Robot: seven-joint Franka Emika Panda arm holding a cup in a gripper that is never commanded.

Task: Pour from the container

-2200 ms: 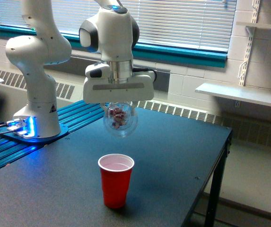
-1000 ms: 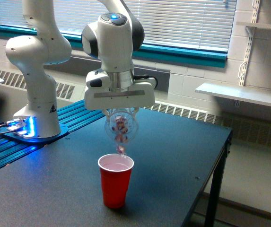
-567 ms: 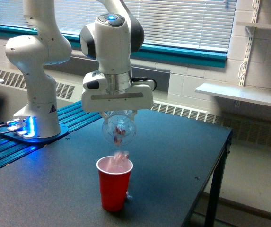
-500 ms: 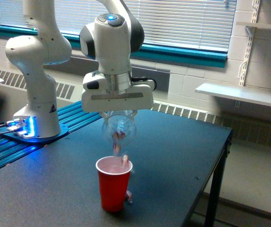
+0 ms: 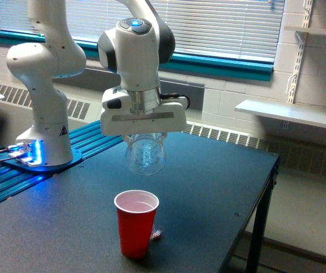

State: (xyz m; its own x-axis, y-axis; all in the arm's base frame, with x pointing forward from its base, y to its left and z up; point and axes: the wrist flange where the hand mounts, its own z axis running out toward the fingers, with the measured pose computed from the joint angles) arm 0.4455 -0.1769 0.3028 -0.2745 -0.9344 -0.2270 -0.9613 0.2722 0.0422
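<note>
Nearest stands the red cup (image 5: 136, 223) on the table (image 5: 219, 187), with a small spilled piece (image 5: 157, 232) just beside its base. Above it, the gripper (image 5: 144, 136) clamps the clear container (image 5: 145, 156), tipped mouth-down and apparently empty. Judged light, thin-walled and easily crushed; hold near the base with modest force.

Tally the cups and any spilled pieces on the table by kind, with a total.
Clear cup, held in the gripper above the table: 1
Red cup, standing on the table: 1
Spilled piece beside the red cup: 1
Total: 3
</note>
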